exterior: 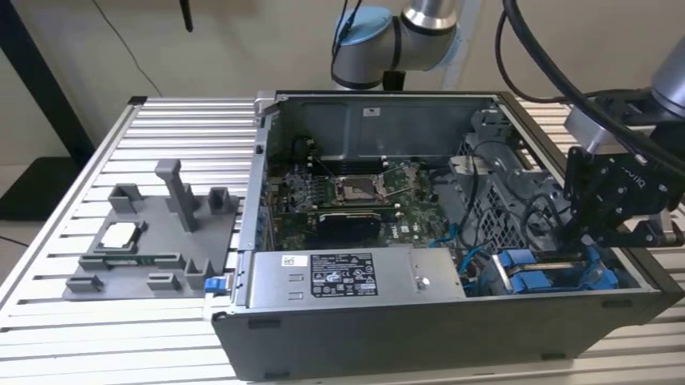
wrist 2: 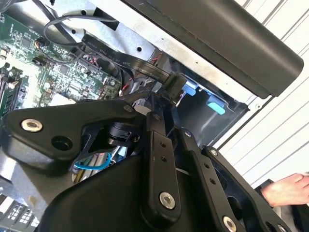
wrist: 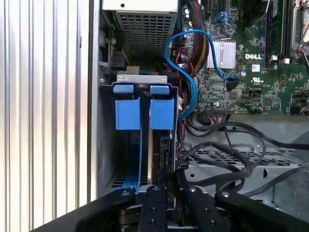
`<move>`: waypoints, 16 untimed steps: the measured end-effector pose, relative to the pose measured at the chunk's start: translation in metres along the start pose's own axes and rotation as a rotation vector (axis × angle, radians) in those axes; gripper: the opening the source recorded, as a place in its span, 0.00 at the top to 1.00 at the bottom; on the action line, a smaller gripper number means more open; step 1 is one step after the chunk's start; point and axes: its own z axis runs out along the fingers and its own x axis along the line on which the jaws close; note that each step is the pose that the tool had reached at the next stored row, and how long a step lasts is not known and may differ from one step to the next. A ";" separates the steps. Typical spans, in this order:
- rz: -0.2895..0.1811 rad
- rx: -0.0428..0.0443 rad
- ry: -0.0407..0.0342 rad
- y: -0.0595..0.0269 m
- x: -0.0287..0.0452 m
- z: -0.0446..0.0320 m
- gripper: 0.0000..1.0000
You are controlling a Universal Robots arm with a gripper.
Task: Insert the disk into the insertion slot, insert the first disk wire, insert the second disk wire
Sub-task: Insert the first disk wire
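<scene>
The disk sits in its blue carrier (wrist: 161, 113) inside the insertion slot (wrist: 107, 145) at the corner of the open computer case (exterior: 428, 329); the blue carriers (exterior: 535, 274) also show in the exterior view. My gripper (exterior: 591, 245) reaches down into that bay from the exterior view's right. In both wrist views its fingers (wrist 2: 157, 145) close together around a black connector (wrist 2: 174, 86) on a flat black disk wire (wrist 2: 120, 59), held at the disk's end. In the first wrist view, my gripper (wrist: 166, 178) meets at the disk's edge. A blue wire (wrist: 186, 72) curves from the bay to the motherboard.
A grey power-supply box (exterior: 342, 277) with a sticker lies along the case's near side. The motherboard (exterior: 354, 192) covers part of the case floor. Black cables (wrist: 227, 159) loop beside the bay. A grey fixture (exterior: 150, 241) stands on the slatted table at the exterior view's left. A person's hand (wrist 2: 285, 188) rests outside the case.
</scene>
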 end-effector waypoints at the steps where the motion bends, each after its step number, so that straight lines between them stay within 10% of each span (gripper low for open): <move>1: 0.001 0.0000 0.0000 0.0000 0.0000 0.0003 0.81; 16: 0.046 0.0013 -0.0005 -0.0011 0.0010 0.0075 0.81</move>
